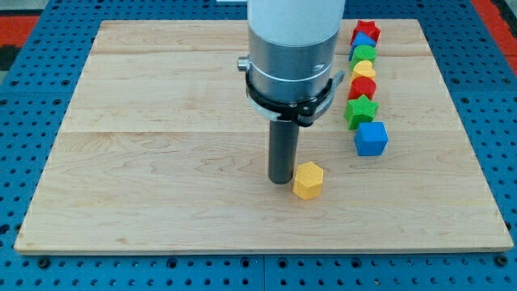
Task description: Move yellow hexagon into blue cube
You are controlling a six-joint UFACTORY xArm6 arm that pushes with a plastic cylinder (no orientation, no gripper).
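Observation:
The yellow hexagon lies on the wooden board a little right of centre, toward the view's bottom. The blue cube sits up and to its right, at the lower end of a column of blocks. My tip rests on the board just left of the yellow hexagon, touching or almost touching its left side. The rod hangs from a wide grey and white cylinder that hides the board behind it.
A column of blocks runs up the view's right: a green star, a red block, a yellow block, a green block, a blue block and a red star. The board's right edge lies beyond them.

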